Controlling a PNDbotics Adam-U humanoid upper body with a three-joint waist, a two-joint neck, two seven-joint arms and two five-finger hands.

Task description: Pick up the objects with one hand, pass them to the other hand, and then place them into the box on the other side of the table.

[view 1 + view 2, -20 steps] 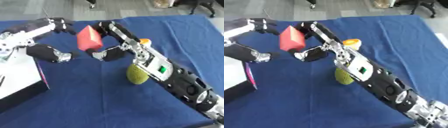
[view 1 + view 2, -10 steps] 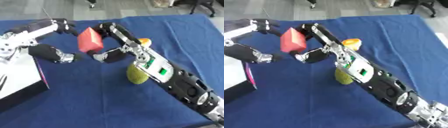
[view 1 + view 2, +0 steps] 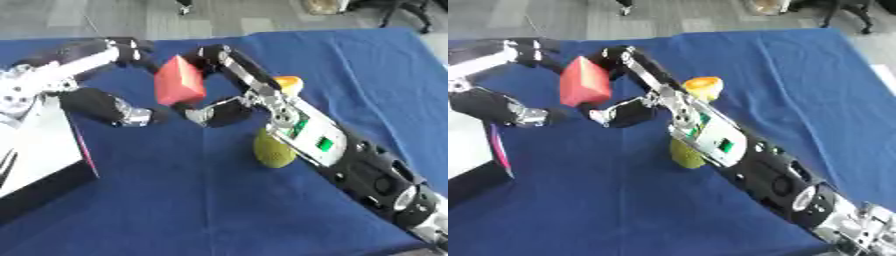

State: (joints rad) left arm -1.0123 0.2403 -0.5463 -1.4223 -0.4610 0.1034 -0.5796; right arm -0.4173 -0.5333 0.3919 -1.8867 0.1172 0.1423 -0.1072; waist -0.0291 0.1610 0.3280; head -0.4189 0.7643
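since the box sits on my left, i've got the red block (image 3: pixel 179 82) up in the air mid-table, btwn both hands, for the pass. right hand (image 3: pixel 219 80) has it: fingers over the top, thumb curled under at approx 5 o'clock of the block, so it's pinched, not resting. left hand (image 3: pixel 105 75) is spread wide at the block's 9 o'clock, fingers above and thumb below, bracketing it w/o closing; can't tell if it's touching yet. white box (image 3: pixel 35 145) waits at 7 o'clock from the block. yellow-green fruit (image 3: pixel 273 148) and an orange object (image 3: pixel 287 84) lie on the blue cloth (image 3: pixel 175 200), partly hidden by my right arm, prob next in line.
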